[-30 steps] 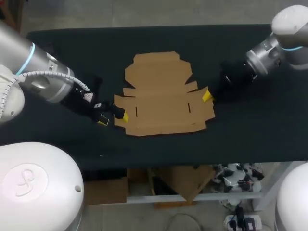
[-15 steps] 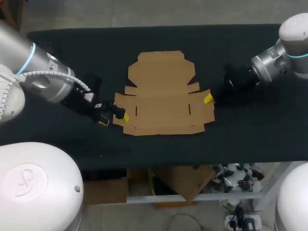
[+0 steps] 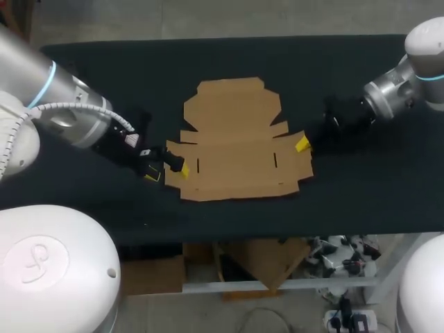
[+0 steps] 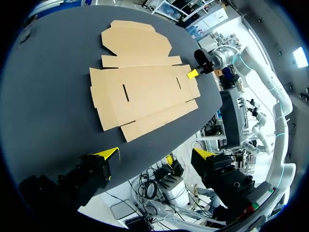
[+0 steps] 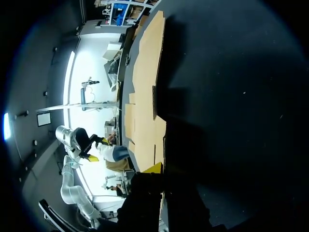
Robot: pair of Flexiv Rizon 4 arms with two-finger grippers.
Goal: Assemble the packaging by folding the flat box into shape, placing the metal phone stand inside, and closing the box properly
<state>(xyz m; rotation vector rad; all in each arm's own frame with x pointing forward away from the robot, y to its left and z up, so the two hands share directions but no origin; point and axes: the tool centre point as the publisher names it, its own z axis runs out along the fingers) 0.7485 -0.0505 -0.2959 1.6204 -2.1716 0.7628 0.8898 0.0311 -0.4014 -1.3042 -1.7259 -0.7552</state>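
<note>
Black table [image 3: 139, 69], flat box [image 3: 236, 139], left pincer [image 3: 166, 172] spread wide, right pincer [image 3: 303, 143] state cannot tell

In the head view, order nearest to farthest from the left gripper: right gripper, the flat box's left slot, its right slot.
1. The left slot, beside the left gripper.
2. The right slot, across the flat box.
3. The right gripper, at the box's right edge.

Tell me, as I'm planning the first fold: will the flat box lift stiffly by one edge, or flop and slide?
The box is one thin sheet held up by its edge, so probably light and apt to slide on the table if set down and pushed. Its creases and slits suggest it would hinge at the flaps rather than lift as one stiff board.
</note>
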